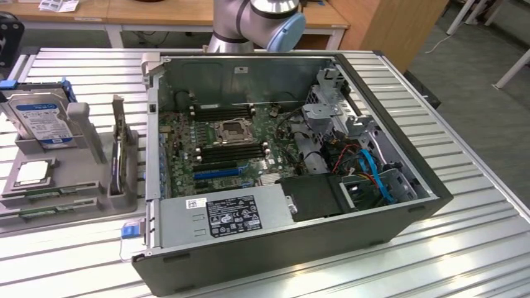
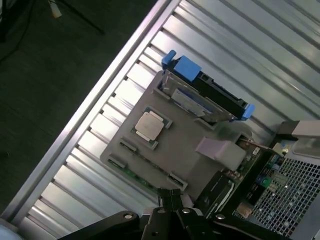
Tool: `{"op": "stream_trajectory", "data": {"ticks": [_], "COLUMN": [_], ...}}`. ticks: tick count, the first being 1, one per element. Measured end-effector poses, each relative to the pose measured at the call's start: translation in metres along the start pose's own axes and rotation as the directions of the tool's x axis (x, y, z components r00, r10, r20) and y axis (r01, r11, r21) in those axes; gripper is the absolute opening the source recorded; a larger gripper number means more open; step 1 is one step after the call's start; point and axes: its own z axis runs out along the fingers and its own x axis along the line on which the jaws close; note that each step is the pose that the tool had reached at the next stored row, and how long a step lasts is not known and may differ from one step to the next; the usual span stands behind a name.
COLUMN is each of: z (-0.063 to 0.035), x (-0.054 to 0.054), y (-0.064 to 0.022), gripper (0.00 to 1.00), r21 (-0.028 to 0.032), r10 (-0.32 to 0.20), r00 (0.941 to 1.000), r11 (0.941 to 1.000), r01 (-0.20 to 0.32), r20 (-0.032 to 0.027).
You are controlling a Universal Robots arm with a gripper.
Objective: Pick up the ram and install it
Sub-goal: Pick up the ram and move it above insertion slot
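On the slatted metal table [image 1: 480, 248] left of the open PC case [image 1: 331, 248], the ram [image 1: 49, 190] lies slotted in the gray holder tray [image 2: 180, 145], likely staged for pickup, and your gripper [image 2: 170, 196] hangs high above that tray, fingers pressed together, empty.

In the exterior view the robot arm [image 1: 269, 18] is being cut off by the picture's edge at twelve o'clock. At nine o'clock from the computer case [image 1: 348, 230], the ram [image 1: 49, 192] is being half hidden in a slot of the grey fixture [image 1: 83, 124], and its chips are being shown too small to tell. The foot of the hard drive [image 1: 37, 115] is being covered by that fixture, and its label's print is being shown too small to read. In the wrist view the body of the gripper [image 2: 170, 196] is being cropped by the picture's edge behind its pressed-together fingertips
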Motion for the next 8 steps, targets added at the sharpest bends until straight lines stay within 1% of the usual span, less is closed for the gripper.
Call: {"op": "stream_trajectory", "data": {"ticks": [2,4,6,8], "z": [0.0,0.0001,0.0001,0.0001], "x": [0.0,0.0,0.0,0.0], "y": [0.0,0.0,0.0,0.0], "gripper": [0.1,0.1,0.1,0.1], "r21": [-0.0008,-0.0017,-0.0027,-0.0037], "r10": [-0.036,-0.072,-0.108,-0.145], "r00": [0.9993,0.9974,0.9941,0.9894], "r11": [0.9993,0.9974,0.9941,0.9894], "r01": [0.036,0.072,0.108,0.145], "r20": [-0.0017,-0.0033,-0.0048,-0.0064]}}
